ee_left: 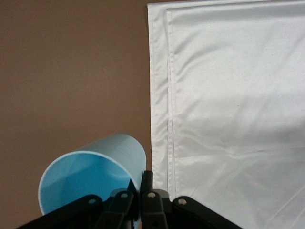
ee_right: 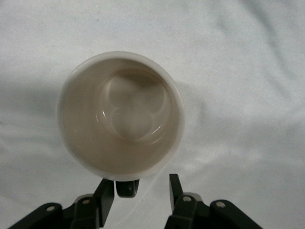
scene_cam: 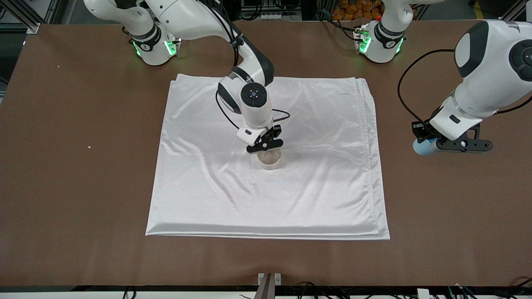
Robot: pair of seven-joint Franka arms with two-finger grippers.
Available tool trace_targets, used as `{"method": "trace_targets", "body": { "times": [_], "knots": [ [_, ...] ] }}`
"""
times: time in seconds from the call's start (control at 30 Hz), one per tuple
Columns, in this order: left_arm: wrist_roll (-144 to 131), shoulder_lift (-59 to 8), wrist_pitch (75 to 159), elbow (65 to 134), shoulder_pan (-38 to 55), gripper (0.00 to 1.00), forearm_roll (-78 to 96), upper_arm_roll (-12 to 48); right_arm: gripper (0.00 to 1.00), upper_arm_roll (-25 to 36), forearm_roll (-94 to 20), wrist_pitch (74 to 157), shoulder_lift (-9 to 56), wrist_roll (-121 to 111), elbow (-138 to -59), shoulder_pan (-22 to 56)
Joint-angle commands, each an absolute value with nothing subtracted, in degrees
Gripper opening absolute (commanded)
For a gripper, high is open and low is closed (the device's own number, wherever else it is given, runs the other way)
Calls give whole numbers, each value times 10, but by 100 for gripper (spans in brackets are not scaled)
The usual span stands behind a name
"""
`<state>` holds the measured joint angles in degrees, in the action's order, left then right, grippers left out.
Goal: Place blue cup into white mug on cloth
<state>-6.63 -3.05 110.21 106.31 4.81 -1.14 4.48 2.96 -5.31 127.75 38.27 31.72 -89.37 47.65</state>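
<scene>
The white mug (scene_cam: 269, 160) stands upright on the middle of the cloth (scene_cam: 316, 187). My right gripper (scene_cam: 266, 147) hangs just above it, open. In the right wrist view the mug (ee_right: 121, 114) is empty, and its black handle (ee_right: 127, 188) sits between the spread fingertips (ee_right: 106, 196) of my right gripper (ee_right: 140, 193), close to one of them. My left gripper (scene_cam: 428, 143) is shut on the blue cup (scene_cam: 423, 147), held upright over the bare table beside the cloth at the left arm's end. In the left wrist view my left gripper (ee_left: 141, 188) pinches the wall of the cup (ee_left: 95, 174).
The brown table (scene_cam: 83, 166) lies bare around the cloth. The folded edge of the cloth (ee_left: 228, 119) shows beside the held cup. Wrinkled cloth (ee_right: 248, 71) surrounds the mug. Both arm bases stand along the table edge farthest from the front camera.
</scene>
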Motion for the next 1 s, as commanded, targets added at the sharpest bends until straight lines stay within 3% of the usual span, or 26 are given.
{"method": "trace_targets", "body": {
  "times": [0.0, 0.43, 0.97],
  "knots": [
    [-90, -36, 1099, 1053, 51, 0, -27, 60, 100, 31, -58, 1233, 358, 329, -883, 466],
    [-94, -72, 1129, 1029, 53, 0, -27, 113, 100, 38, -58, 1055, 226, 330, -882, 420],
    [-260, -177, 1129, 939, 157, 0, -59, 132, 100, 76, -27, 952, 106, 320, -876, 334]
  ]
}}
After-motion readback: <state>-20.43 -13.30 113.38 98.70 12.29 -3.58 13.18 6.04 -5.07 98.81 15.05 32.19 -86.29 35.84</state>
